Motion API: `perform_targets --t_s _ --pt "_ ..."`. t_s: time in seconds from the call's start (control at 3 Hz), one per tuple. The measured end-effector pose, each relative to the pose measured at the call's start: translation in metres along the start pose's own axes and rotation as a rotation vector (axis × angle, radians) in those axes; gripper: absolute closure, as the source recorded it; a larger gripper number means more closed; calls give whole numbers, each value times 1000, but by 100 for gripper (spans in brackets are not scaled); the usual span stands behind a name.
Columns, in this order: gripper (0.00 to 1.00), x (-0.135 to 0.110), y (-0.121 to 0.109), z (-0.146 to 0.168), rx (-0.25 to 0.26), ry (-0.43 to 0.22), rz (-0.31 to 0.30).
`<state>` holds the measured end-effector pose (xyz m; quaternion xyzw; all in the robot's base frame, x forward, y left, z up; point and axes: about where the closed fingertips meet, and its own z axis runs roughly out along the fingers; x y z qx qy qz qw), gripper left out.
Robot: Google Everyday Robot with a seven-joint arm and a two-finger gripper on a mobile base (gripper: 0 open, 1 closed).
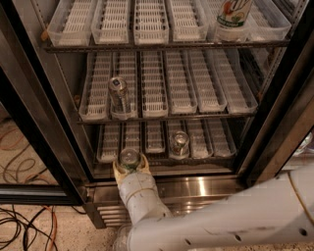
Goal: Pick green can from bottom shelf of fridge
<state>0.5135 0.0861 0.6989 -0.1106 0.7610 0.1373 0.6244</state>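
One green can (129, 157) is held up just in front of the bottom shelf (155, 138), drawn out of the second lane from the left, showing only its shiny top and a sliver of dark side. The pincer (130, 163) hugs it, a cream finger (117, 171) pressed to each flank, so it looks closed on the can rather than wide. Whether the can is full or empty I cannot tell; full, it would be moderately heavy. Its thin wall takes a firm squeeze but dents under too much, and it may be slick with cold damp, so the best hold is across the middle of the body, below the rim, about where the fingers seem to sit. Carrying it away calls for keeping it upright. Two lanes to the right stands a paler can (179, 143), well apart. On the middle rack is a taller can (118, 93), and a bottle (233, 14) sits on the top rack of the fridge (206, 188).
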Motion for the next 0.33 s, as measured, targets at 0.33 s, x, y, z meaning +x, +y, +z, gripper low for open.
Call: perform_targets --t_s 0.33 --pt "100 -1 6 -33 -29 9 37"
